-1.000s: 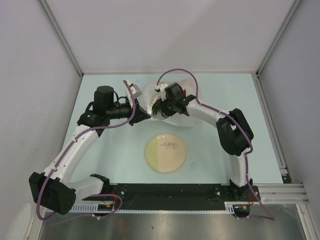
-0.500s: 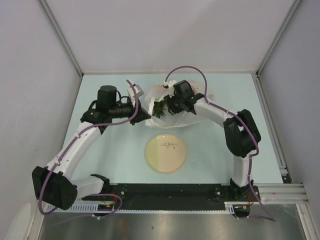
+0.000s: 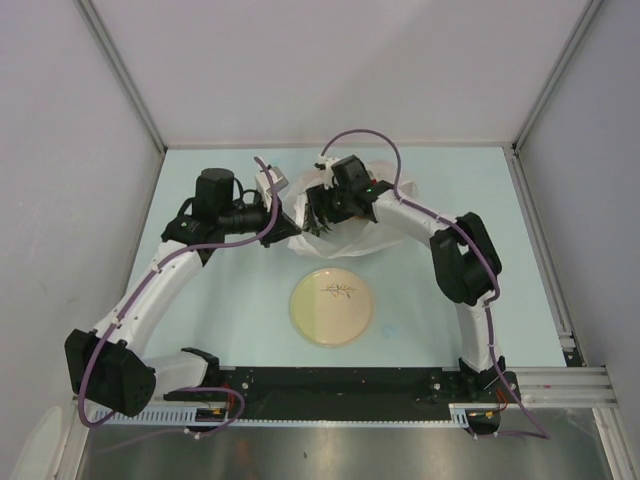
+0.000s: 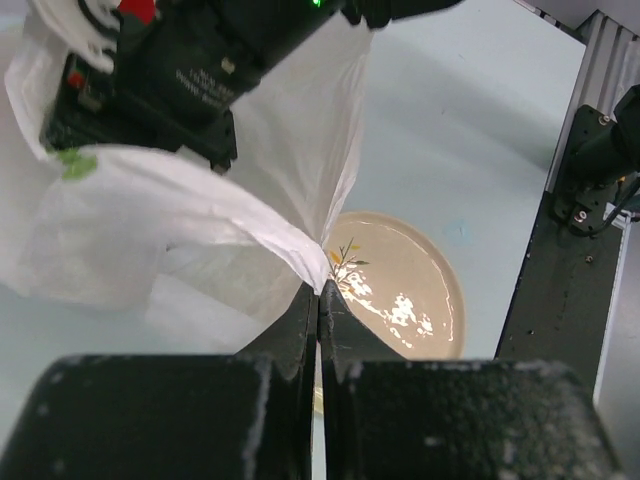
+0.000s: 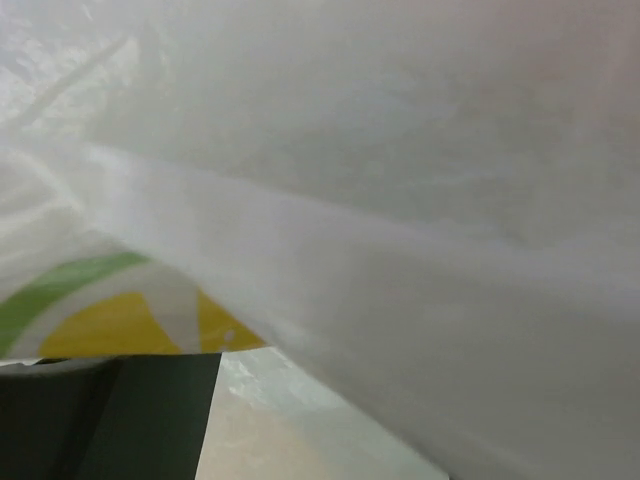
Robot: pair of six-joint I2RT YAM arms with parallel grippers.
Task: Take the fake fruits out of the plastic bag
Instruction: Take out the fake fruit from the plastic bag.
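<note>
The plastic bag lies crumpled at the table's far middle, white and translucent. My left gripper holds its left rim. In the left wrist view the jaws are pressed together on a twisted strip of the bag. My right gripper is pushed into the bag's mouth from the right. The right wrist view is filled with bag film and a lemon print. Only one dark finger shows there. The fake fruits are hidden by film and gripper.
A round beige plate with a sprig print lies in front of the bag, between the two arms; it also shows in the left wrist view. The black base rail runs along the near edge.
The right gripper has moved only slightly in the bag's mouth. The green leaves seen half a second ago are now partly covered. The left gripper has kept its pinch and barely moved.
</note>
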